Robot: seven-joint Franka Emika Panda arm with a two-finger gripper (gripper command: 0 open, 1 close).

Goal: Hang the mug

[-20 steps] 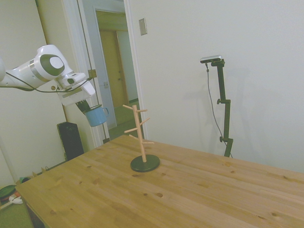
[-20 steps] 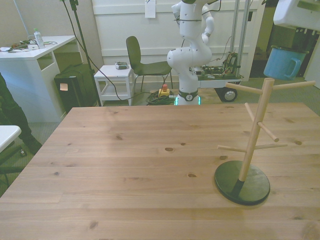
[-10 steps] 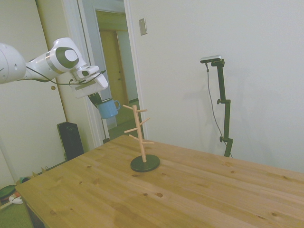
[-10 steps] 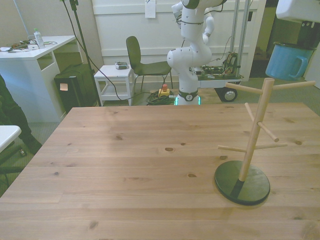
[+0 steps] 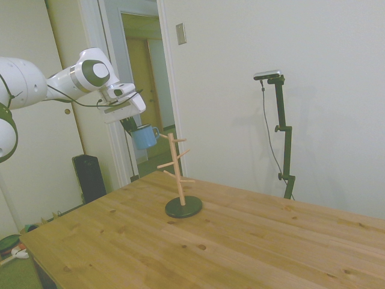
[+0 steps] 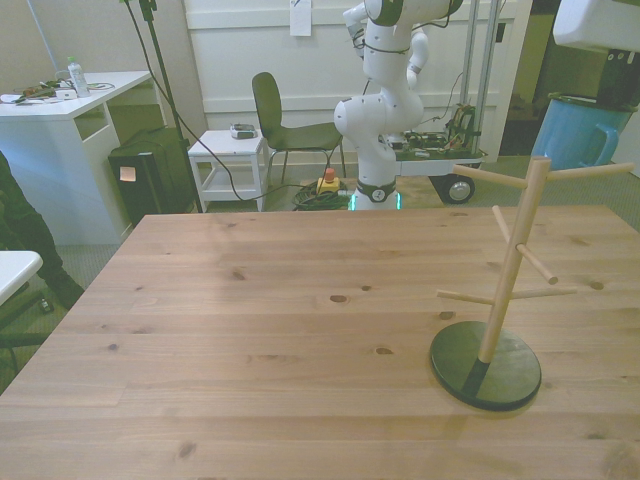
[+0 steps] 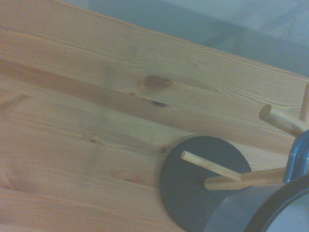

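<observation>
Wooden table (image 5: 240, 235) fills the side view, carrying a peg stand (image 5: 180, 174) on a dark base. Above it, the gripper (image 5: 130, 124) is closed on the mug (image 5: 145, 136), held in the air just beside the top peg, handle toward the stand. From the front, the mug (image 6: 581, 130) hangs near the front view's right edge, behind the upper peg. Wrist view shows the stand's base (image 7: 193, 186) below. Carrying looks done; hooking remains.

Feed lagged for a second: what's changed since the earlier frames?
The gripper, still shut on the mug, carried it across toward the mug tree; its handle now nears the top peg. The tree and its base stayed put on the table; nothing was let go.
</observation>
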